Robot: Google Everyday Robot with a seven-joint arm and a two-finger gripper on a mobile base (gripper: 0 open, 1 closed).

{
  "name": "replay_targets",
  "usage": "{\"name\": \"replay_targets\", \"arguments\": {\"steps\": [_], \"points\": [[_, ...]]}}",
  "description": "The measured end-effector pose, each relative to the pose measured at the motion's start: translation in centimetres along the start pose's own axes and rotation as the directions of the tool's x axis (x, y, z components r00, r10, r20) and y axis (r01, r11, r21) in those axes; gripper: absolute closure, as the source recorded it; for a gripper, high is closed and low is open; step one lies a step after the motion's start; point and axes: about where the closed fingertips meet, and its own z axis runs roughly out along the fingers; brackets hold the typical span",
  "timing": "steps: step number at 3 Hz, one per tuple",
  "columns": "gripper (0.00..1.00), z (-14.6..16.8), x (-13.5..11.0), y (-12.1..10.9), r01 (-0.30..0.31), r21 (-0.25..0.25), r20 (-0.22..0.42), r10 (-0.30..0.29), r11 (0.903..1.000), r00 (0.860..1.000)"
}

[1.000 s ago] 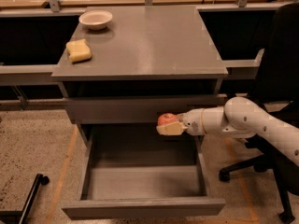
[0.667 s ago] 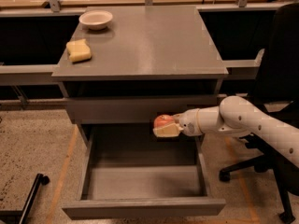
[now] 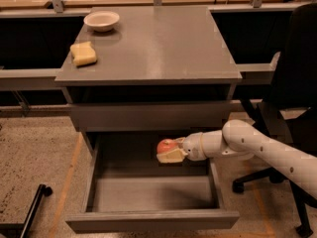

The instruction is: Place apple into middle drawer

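Observation:
The red-orange apple [image 3: 167, 146] is held in my gripper [image 3: 171, 151], which reaches in from the right on a white arm. It hangs above the back half of the open middle drawer [image 3: 148, 218], a wide grey tray pulled out toward the camera. The apple is clear of the drawer floor, just below the closed drawer front above it. The gripper's pale fingers [image 3: 172, 157] are shut around the apple's lower and right sides.
The grey cabinet top [image 3: 153, 43] carries a yellow sponge block [image 3: 83, 53] and a white bowl [image 3: 101, 20] at its back left. A black office chair [image 3: 292, 98] stands to the right. A black pole with a wheel [image 3: 34, 205] lies on the floor at left.
The gripper with the apple has moved left and a little lower, further in over the open drawer.

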Motion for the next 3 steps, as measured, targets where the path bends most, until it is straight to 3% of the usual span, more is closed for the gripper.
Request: {"name": "replay_targets", "arguments": {"steps": [1, 3], "points": [[1.0, 3.6, 2.9, 1.2, -0.105, -0.11, 0.039, 0.11, 0.9884, 0.993], [1.0, 5.1, 4.0, 0.5, -0.005, -0.02, -0.048, 0.004, 0.9998, 0.999]]}}
